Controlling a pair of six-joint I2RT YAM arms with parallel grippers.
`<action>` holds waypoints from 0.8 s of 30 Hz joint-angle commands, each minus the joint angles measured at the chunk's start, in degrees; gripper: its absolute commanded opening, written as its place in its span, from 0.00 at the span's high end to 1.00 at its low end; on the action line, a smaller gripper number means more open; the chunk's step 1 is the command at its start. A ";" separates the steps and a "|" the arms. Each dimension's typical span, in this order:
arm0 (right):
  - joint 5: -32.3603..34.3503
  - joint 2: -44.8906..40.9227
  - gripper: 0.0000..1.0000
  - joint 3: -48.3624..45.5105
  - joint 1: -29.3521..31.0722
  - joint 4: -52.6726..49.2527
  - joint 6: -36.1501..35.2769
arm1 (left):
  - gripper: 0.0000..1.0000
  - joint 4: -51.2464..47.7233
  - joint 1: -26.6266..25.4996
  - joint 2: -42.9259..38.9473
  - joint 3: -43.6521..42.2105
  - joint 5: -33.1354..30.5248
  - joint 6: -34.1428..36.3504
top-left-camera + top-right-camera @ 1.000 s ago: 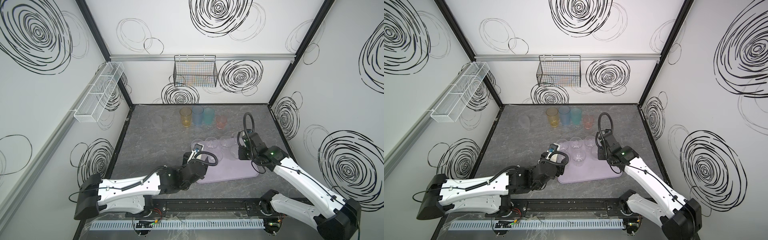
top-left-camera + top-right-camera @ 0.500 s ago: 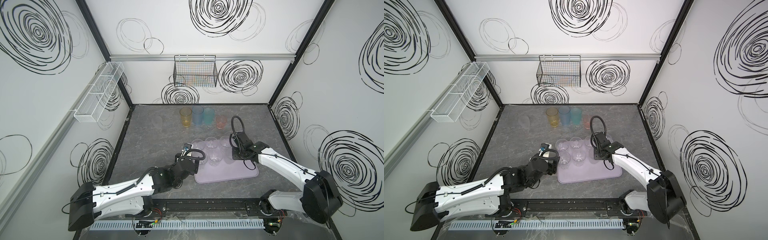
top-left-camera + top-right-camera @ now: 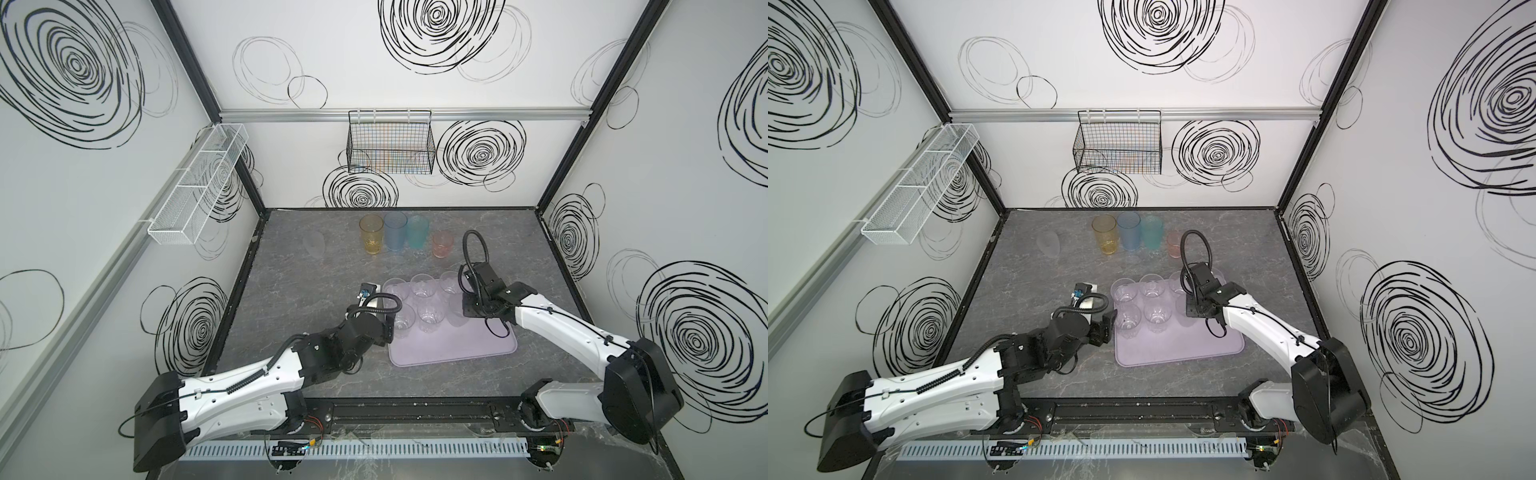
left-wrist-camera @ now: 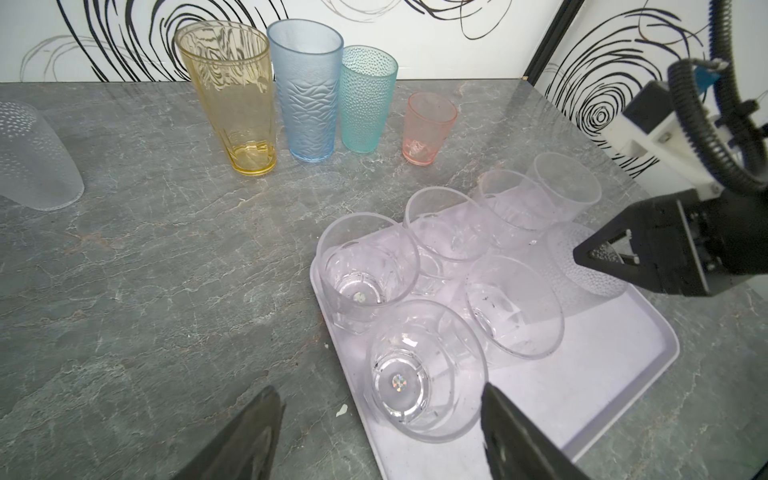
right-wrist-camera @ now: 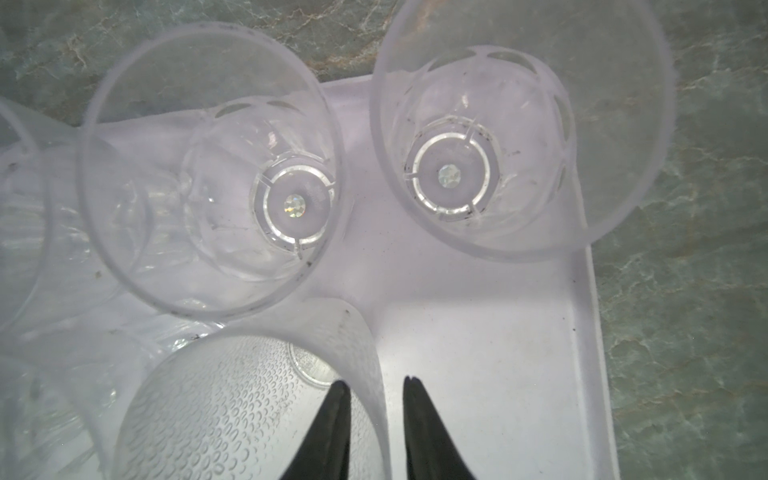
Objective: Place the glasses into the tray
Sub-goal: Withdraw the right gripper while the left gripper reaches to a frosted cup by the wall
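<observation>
The grey marbled table (image 3: 316,299) fills the floor of a white booth with black swirls on its walls. The left arm (image 3: 249,378) reaches in from the front left and the right arm (image 3: 561,328) from the front right. In both top views the right arm's wrist and cable loop cover the tray's far right corner. A white basket (image 3: 199,183) hangs on the left wall and a black basket (image 3: 390,147) on the back wall, both well above the table.

The tray (image 3: 457,353) lies flat, right of centre and toward the front. Its long side runs roughly left to right, turned slightly.

Off the tray, along the back of the table, stand the amber glass (image 3: 371,235), blue glass (image 3: 395,230), teal glass (image 3: 417,232) and shorter pink glass (image 3: 441,244). They are close together and upright, mouths up. A frosted glass (image 3: 314,245) stands apart at the back left, seemingly mouth down.

Six clear glasses (image 4: 446,232) and a dimpled glass (image 5: 232,407) crowd the tray's back half, four behind and three in front. All are upright, packed nearly rim to rim.

The right gripper (image 5: 377,380) points down at the dimpled glass. Its fingers are slightly apart, one inside the mouth and one outside. A sliver of tray shows between the wall and the outer finger, so nothing is clamped.

The left gripper (image 4: 379,388) sits at the tray's left edge with its fingers spread wide. The front clear glass (image 4: 424,345) is just ahead of them, ungripped.
</observation>
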 commanded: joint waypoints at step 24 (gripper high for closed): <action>-8.34 3.46 0.53 16.02 5.70 5.81 -1.28 | 0.38 5.25 62.89 35.68 29.12 32.88 2.24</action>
